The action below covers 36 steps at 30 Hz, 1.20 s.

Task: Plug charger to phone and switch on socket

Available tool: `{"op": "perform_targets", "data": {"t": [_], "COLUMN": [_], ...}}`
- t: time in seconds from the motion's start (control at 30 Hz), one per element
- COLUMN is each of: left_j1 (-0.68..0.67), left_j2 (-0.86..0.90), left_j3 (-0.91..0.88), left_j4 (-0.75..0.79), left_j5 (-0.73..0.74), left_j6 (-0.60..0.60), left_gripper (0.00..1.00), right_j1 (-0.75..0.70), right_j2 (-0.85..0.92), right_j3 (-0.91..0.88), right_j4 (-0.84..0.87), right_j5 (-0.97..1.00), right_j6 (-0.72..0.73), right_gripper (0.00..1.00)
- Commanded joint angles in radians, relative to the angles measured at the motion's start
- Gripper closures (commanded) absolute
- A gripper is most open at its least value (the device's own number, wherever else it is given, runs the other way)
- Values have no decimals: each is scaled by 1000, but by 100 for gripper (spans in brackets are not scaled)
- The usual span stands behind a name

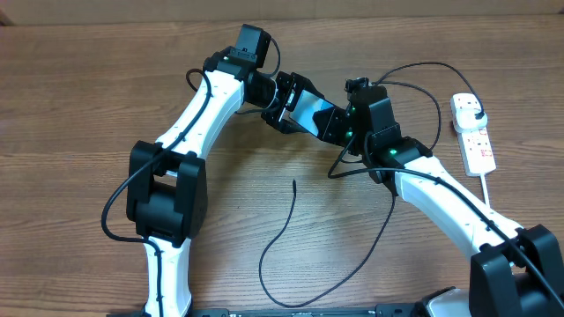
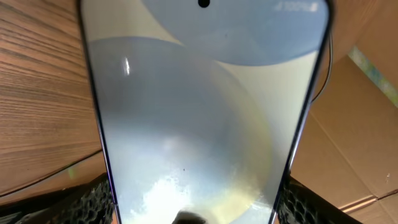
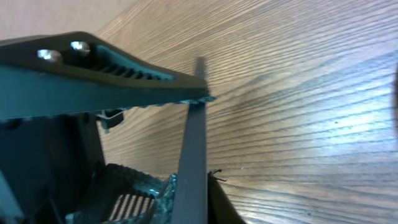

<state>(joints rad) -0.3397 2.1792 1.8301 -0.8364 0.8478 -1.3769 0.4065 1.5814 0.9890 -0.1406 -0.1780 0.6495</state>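
Observation:
The phone [image 1: 306,109], its light blue screen facing up, is held above the table between both grippers. My left gripper [image 1: 284,99] is shut on one end; in the left wrist view the screen [image 2: 199,112] fills the frame between the fingers [image 2: 196,202]. My right gripper [image 1: 340,125] is shut on the other end; the right wrist view shows the phone edge-on [image 3: 194,143] between the jaws [image 3: 189,186]. The charger lies loose on the table, its connector tip [image 1: 294,182] free in front of the phone. Its white plug head [image 1: 473,107] sits in the white socket strip [image 1: 478,145] at the right.
The black cable loops from its tip down to the front edge [image 1: 295,305] and back up under my right arm. The strip's white cord [image 1: 486,192] runs toward the front right. Cardboard [image 2: 354,124] shows beyond the phone in the left wrist view.

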Motion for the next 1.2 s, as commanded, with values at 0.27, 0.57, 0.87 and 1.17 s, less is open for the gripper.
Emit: {"op": "perform_targets", "data": {"t": [0.27, 0.57, 0.87, 1.17], "left_j1": [-9, 34, 156, 190], "left_j2": [3, 3, 3, 1], "left_j3": [32, 32, 33, 33], "left_j4": [3, 4, 33, 155], "left_j5": [38, 70, 201, 181], "left_j6": [57, 141, 332, 260], "left_gripper": [63, 0, 0, 0], "right_j1": [4, -71, -221, -241], "right_j2": [3, 3, 3, 3], "right_j3": [25, 25, 25, 25], "right_j4": [22, 24, 121, 225], "right_j5": [-31, -24, -132, -165], "right_j6": [-4, 22, 296, 747], "right_gripper": [96, 96, 96, 96]}}
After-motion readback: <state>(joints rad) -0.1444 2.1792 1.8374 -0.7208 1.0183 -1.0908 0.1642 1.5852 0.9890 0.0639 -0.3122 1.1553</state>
